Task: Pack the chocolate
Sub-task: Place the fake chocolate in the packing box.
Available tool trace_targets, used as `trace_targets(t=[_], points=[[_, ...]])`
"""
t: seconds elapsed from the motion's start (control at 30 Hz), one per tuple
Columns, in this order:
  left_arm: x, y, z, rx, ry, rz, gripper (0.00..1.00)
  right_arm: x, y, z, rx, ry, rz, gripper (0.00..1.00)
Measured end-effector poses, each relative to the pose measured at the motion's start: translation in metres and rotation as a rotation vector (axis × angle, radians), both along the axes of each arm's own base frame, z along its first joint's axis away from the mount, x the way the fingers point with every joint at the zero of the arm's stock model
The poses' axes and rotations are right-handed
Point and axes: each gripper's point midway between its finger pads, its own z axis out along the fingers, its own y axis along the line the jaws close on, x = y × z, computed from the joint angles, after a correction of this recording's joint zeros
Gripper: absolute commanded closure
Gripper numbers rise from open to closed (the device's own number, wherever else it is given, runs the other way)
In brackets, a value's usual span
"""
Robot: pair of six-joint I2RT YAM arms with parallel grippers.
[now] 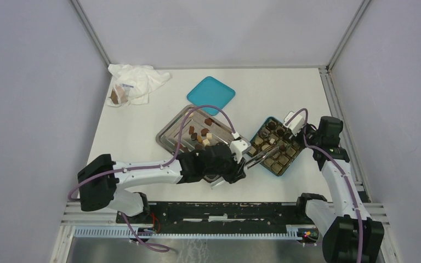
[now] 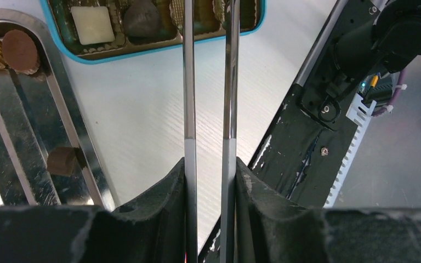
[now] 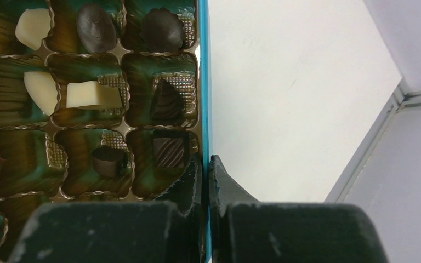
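Chocolate: small bite-sized pieces, dark brown, light brown, cream-white. Loose cluster scattered on steel tray mid-table, cubes and discs, some touching; light brown fluted disc at tray corner, dark cube against rim. Rest sit in cells of teal box right of tray: white blocks, dark ridged square, dark ovals

White left arm and right arm carry black joints and purple cables; left end effector and right end effector are black.
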Motion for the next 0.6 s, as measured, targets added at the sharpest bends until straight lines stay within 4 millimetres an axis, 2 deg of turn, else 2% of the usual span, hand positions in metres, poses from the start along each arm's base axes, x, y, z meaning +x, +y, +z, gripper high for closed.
trace_targets(t=[0.4,0.6], points=[[0.015,-0.021,-0.006,0.062,-0.025,0.031,0.98,0.005,-0.013,-0.031,0.003,0.139,-0.089,0.96],[0.016,-0.023,-0.021,0.112,-0.01,0.029,0.97,0.005,-0.018,-0.04,-0.002,0.184,-0.127,0.95]])
